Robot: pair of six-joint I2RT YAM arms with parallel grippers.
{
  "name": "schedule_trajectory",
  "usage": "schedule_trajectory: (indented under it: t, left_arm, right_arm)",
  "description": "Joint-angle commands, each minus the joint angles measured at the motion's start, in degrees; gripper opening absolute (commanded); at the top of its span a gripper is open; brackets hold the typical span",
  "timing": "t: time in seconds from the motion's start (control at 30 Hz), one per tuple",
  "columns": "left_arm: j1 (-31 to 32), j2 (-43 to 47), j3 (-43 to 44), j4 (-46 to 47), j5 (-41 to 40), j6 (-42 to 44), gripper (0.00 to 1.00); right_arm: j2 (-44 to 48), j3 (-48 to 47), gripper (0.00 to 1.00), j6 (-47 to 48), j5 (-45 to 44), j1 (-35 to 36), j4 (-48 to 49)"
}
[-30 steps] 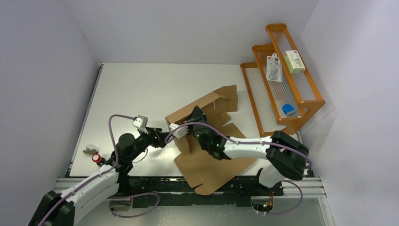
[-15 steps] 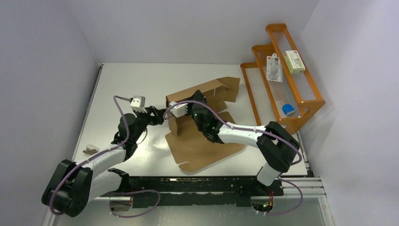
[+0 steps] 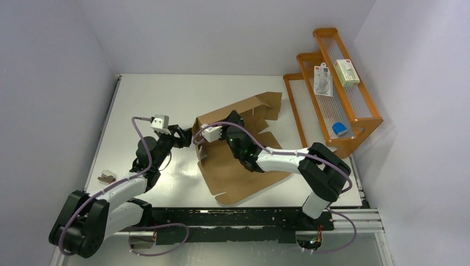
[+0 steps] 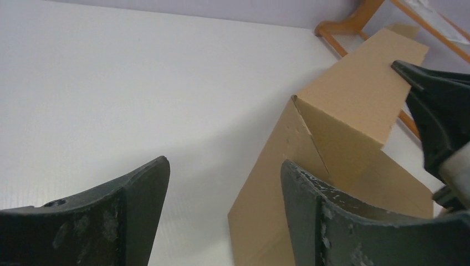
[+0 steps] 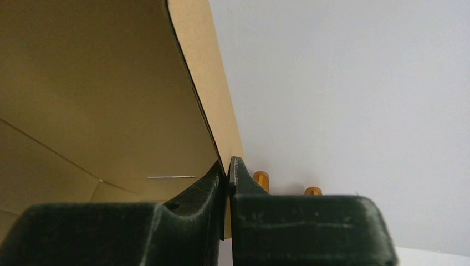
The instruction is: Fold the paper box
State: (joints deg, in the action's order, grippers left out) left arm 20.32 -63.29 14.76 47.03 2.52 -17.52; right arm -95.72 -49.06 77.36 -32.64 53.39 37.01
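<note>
Left gripper (image 4: 224, 166): spread wide and holding nothing; it hovers over the table (image 3: 144, 100) just beside the box's left corner.

Paper box (image 3: 238, 180): lies mid-table between the two arms. Most of it is flat, with the raised panel (image 4: 354, 94) standing along its far-left side.

Long axis: diagonal, from the table's near edge up toward the far right, so the far end points at the orange rack (image 3: 332, 83).

Right gripper (image 5: 228, 169): fingers pressed together on the top edge of the raised panel, holding it up.

Risk, left: if the open fingers push on the corner, the light sheet will probably skid across the smooth table instead of bending at its crease.

Risk, right: the pinch holds only a thin strip of edge. A pull off-line from the crease could slip the panel free and let it drop flat, or buckle the cardboard.
</note>
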Motion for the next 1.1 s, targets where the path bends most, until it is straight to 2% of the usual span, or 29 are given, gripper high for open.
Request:
schedule_trajectory:
  t: [0.0, 0.27, 0.53, 0.83, 1.07]
  left_arm:
    - [-0.3, 5.2, -2.4, -1.5, 0.8, -1.6, 0.79]
    - [-0.2, 9.6, -4.6, -6.3, 6.9, -1.2, 0.79]
    - [-0.2, 15.0, -7.2, -10.1, 8.0, -2.6, 0.8]
    - [0.3, 7.9, -6.0, -3.1, 14.4, -1.1, 0.8]
    - [5.1, 2.2, -3.7, 0.6, 11.2, 0.8, 0.79]
  right_arm:
    - [0.6, 2.3, 0.07, -1.3, -2.0, 0.4, 2.5]
    - [0.6, 3.8, 0.07, 0.6, -1.0, 0.9, 4.3]
    - [1.5, 2.3, 0.07, 0.8, -0.2, 1.0, 1.7]
    - [1.5, 1.2, 0.07, 0.2, 1.1, 1.3, -0.7]
    - [2.6, 0.4, 0.07, -0.8, 2.4, 1.6, -4.6]
